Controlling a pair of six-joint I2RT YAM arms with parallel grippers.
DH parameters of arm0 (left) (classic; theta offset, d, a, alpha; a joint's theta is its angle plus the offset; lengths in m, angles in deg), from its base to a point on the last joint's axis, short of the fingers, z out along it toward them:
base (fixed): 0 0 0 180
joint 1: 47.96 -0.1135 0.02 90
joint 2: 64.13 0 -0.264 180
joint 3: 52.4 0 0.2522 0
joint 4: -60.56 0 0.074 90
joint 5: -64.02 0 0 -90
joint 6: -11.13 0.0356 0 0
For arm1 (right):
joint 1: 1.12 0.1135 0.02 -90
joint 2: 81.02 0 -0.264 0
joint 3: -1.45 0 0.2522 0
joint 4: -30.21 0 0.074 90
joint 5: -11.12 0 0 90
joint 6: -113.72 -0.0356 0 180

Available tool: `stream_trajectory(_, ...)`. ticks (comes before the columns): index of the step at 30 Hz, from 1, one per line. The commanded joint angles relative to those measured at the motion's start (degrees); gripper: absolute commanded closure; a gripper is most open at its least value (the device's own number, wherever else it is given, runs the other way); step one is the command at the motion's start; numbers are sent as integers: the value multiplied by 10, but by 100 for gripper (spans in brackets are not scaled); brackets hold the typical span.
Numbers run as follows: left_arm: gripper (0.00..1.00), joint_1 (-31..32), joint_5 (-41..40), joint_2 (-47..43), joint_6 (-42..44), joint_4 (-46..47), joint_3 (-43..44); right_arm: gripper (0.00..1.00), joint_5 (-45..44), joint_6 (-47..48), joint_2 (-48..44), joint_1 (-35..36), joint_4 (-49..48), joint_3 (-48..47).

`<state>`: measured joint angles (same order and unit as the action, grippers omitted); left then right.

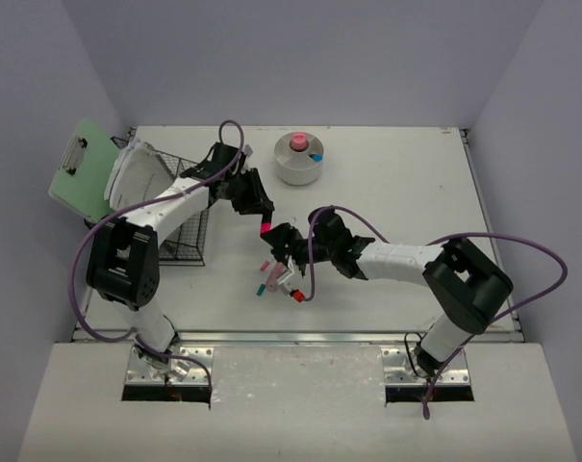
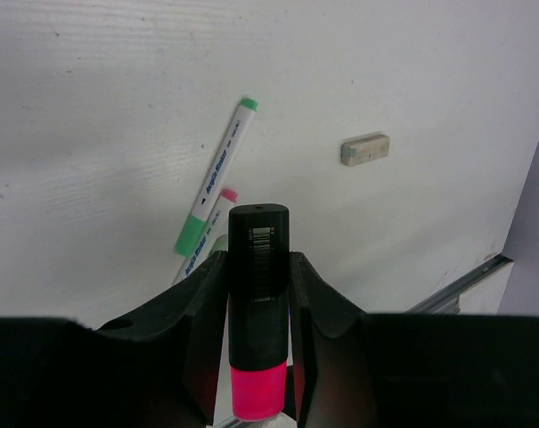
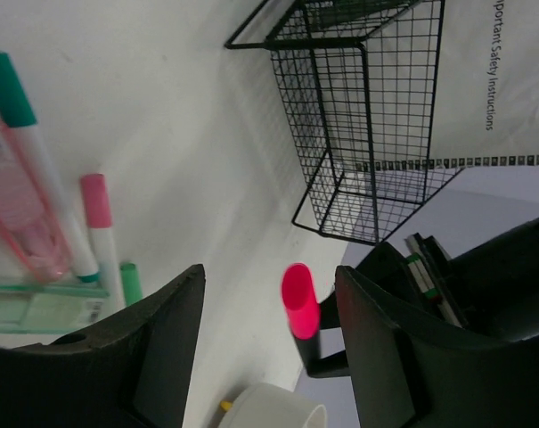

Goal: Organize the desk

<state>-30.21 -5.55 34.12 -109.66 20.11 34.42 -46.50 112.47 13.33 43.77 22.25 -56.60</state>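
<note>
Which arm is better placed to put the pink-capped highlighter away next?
Right. The left gripper is shut on the highlighter, held above the desk. The right gripper is closing on the highlighter's pink end to take it over.

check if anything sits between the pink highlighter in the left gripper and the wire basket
Nothing visible does. The desk is bare between the highlighter held by the left gripper and the wire basket. The loose pens lie on its other side, toward the front rail.
</note>
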Motion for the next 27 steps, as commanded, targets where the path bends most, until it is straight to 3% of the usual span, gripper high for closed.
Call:
stream_trajectory(1, 100, 7, 11, -39, -13, 25, -21, 40, -34, 31, 34, 6, -70, -46)
stream_trajectory(4, 100, 8, 14, -44, -16, 27, -26, 44, -44, 39, 52, 5, -71, -57)
stream_trajectory(7, 100, 9, 14, -48, -17, 26, -23, 63, -57, 45, 79, 6, -59, -79)
stream_trajectory(11, 91, 9, 9, -54, -17, 28, -24, 98, -60, 47, 79, 5, -57, -79)
stream_trajectory(12, 76, 9, 8, -56, -17, 29, -25, 100, -51, 46, 73, 5, -52, -75)
stream_trajectory(14, 33, 5, 1, -59, -15, 36, -24, 100, -38, 22, 47, 6, -54, -59)
stream_trajectory(17, 1, -7, -19, -65, -6, 39, -11, 100, -34, -78, 3, -2, -63, -52)
stream_trajectory(20, 0, -15, -42, -72, 4, 39, 17, 100, -34, -220, -25, -21, -61, -67)
stream_trajectory(22, 0, -23, -66, -91, 17, 57, 25, 100, -45, -378, -36, -71, -66, -103)
stream_trajectory(23, 0, -24, -75, -98, 21, 61, 25, 100, -50, -411, -34, -87, -66, -123)
stream_trajectory(27, 0, -25, -106, -123, 38, 81, 15, 100, -116, -670, 13, -185, -36, -251)
